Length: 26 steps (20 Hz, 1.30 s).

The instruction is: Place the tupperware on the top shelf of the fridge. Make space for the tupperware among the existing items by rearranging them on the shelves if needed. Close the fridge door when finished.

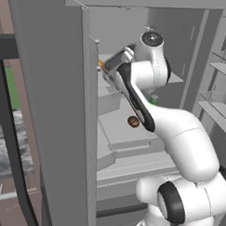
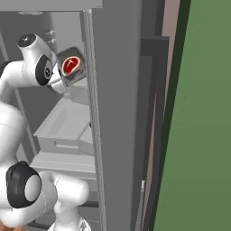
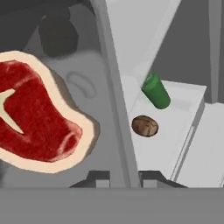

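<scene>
The tupperware (image 3: 65, 83) is a grey box with a red steak inside, and it fills the left of the hand view. My gripper (image 3: 126, 180) has its two tips astride the box's side wall, shut on it. In the right base view the tupperware (image 2: 71, 66) hangs tilted at the hand, high inside the open fridge (image 2: 67, 131). The top shelf (image 1: 176, 79) runs level with the hand. On the wide shelf (image 3: 175, 135) below lie a green bottle (image 3: 156, 91) and a small brown round thing (image 3: 145, 126), also seen under the arm (image 1: 133, 121). An orange piece (image 1: 101, 64) peeks beside the hand.
The open left fridge door (image 1: 54, 107) stands close on the arm's left. The other open door (image 2: 117, 113) walls off the right side, with narrow door bins (image 1: 219, 68) on its inside. Drawers (image 2: 67, 135) sit under the shelves.
</scene>
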Tool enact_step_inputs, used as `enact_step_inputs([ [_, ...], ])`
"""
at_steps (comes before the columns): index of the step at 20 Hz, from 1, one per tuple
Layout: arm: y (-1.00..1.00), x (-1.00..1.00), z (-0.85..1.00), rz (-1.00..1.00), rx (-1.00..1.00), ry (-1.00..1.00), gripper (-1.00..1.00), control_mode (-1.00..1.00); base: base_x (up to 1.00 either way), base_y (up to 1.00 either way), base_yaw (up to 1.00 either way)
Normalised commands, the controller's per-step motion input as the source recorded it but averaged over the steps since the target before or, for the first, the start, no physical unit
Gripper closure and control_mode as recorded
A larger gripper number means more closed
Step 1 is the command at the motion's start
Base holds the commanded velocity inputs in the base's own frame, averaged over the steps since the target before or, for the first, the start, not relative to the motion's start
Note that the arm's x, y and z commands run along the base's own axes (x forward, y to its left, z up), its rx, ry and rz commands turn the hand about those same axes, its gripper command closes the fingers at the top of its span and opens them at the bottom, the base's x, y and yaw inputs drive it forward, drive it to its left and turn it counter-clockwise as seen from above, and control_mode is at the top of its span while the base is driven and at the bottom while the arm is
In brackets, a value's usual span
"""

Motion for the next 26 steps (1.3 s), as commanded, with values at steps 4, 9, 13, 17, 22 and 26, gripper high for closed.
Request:
enact_step_inputs([
  [4,0.2,0.64,-0.16,-0.02,0.0,0.06,1.0,-1.0,0.0,0.0,0.0],
  [9,0.11,0.5,-0.14,-0.07,0.0,0.03,1.0,-1.0,0.0,0.0,0.0],
  [13,0.01,0.09,-0.2,-0.18,0.0,-0.15,1.0,-1.0,0.0,0.0,0.0],
  [17,0.0,0.0,-0.37,-0.24,0.0,-0.3,1.0,-1.0,0.0,0.0,0.0],
  [22,0.0,0.01,-0.08,-0.2,0.04,-0.06,1.0,-1.0,0.0,0.0,0.0],
  [26,-0.03,0.23,-0.07,-0.19,0.0,0.0,1.0,-1.0,0.0,0.0,0.0],
])
